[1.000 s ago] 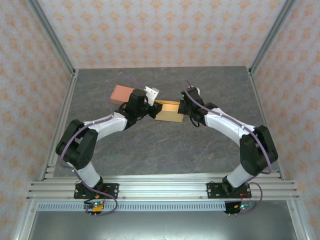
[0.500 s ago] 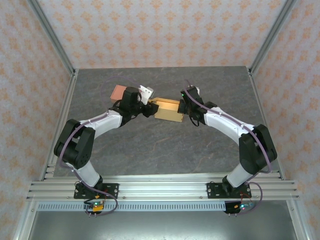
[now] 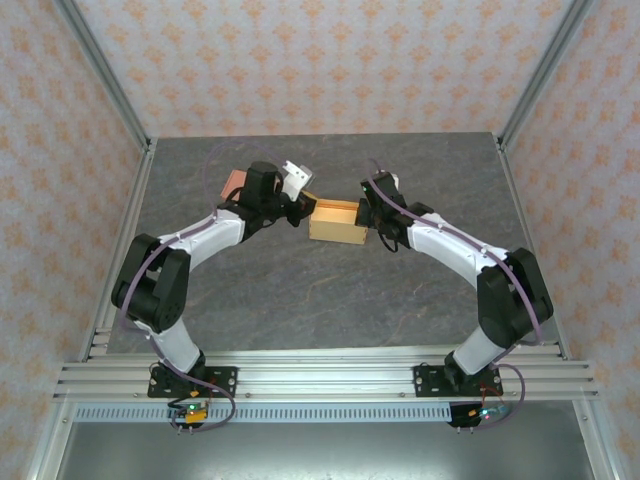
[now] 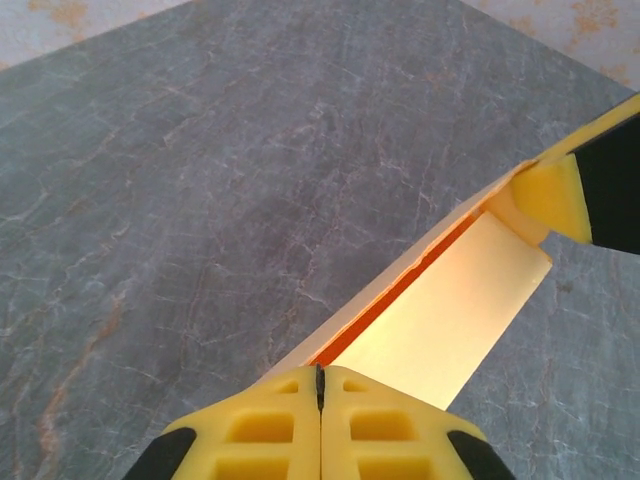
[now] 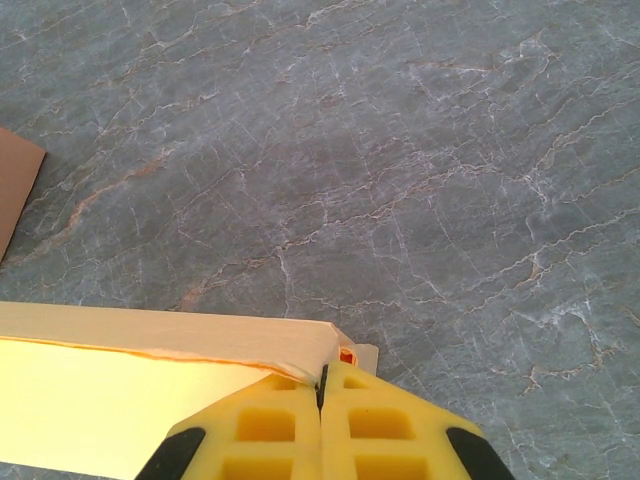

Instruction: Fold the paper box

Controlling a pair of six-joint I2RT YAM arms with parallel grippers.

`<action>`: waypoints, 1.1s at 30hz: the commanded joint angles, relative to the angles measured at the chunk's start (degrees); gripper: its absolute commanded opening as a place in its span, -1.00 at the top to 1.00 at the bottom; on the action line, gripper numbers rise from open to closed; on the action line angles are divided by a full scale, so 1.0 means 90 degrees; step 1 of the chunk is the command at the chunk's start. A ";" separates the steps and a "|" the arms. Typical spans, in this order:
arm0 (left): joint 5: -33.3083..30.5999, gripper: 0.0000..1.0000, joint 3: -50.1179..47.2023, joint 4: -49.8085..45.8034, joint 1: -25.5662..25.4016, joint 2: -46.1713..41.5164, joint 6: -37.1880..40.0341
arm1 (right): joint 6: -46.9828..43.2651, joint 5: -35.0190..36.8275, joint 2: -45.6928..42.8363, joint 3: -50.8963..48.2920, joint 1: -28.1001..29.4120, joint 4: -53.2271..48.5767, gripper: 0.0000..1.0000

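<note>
The paper box sits near the middle of the grey stone-patterned table, toward its far side. Its long axis runs left to right across the table, one short end toward each arm and the open side facing up. It is a shallow tray of thin card, pale tan on the outer front wall and brighter yellow inside, with a narrow orange line along the fold of a wall in the left wrist view. The left gripper is at the box's left end, its yellow pads pressed together with the thin wall running into the seam between them. The right gripper is at the right end, pads likewise closed flat on a corner of the wall. A brownish-pink sheet lies just behind the left arm; whether it joins the box I cannot tell.
</note>
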 commanded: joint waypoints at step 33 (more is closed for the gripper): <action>-0.0037 -0.13 0.0019 -0.0222 0.0171 -0.0027 0.0321 | -0.0004 0.0041 0.0133 0.0020 0.0188 -0.0612 1.00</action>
